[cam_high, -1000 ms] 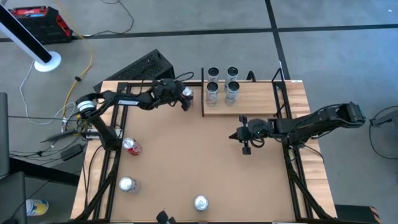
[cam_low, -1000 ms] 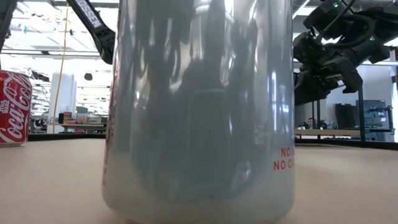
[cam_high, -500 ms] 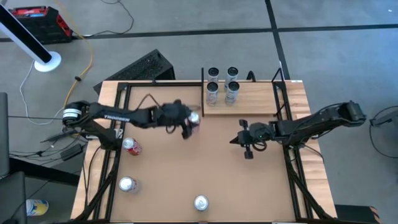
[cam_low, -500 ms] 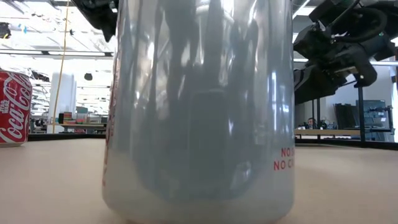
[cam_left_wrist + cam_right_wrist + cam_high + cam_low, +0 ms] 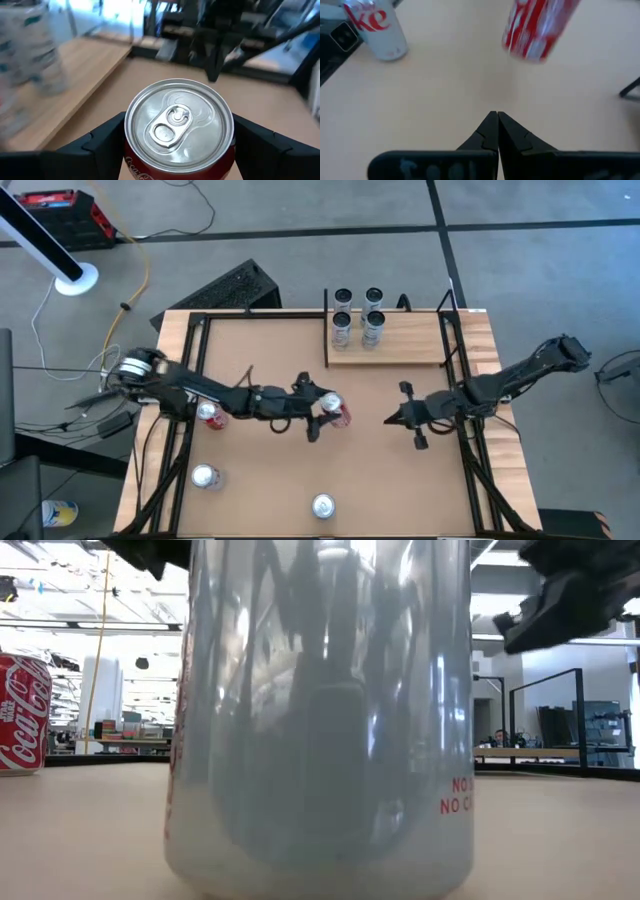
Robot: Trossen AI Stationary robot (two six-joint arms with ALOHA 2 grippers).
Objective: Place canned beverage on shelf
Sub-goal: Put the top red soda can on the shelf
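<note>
Arms reach toward each other over the middle of the brown counter (image 5: 300,470). The left arm stretches low from the left edge, and the left gripper (image 5: 322,414) clamps a red can (image 5: 334,409) between its two fingers (image 5: 102,142), one on each side; the left wrist view looks down on the can's silver top with its pull tab. The can is held above the counter centre, well short of the shelf (image 5: 400,340), a pale wood plank at the counter's far edge with a thin black rail along its left end. Four silver cans (image 5: 358,317) stand in a tight cluster on the shelf's left part. The right arm comes in from the right side, bent at the elbow, and the right gripper (image 5: 402,416) hangs just right of the held can with its fingers (image 5: 492,131) pressed together, holding nothing. Three more cans remain on the counter: a second red can (image 5: 209,414) near the left edge, a silver can (image 5: 205,476) nearer the front left, and a large pale can (image 5: 320,710) at the front middle, which fills most of the low view.
</note>
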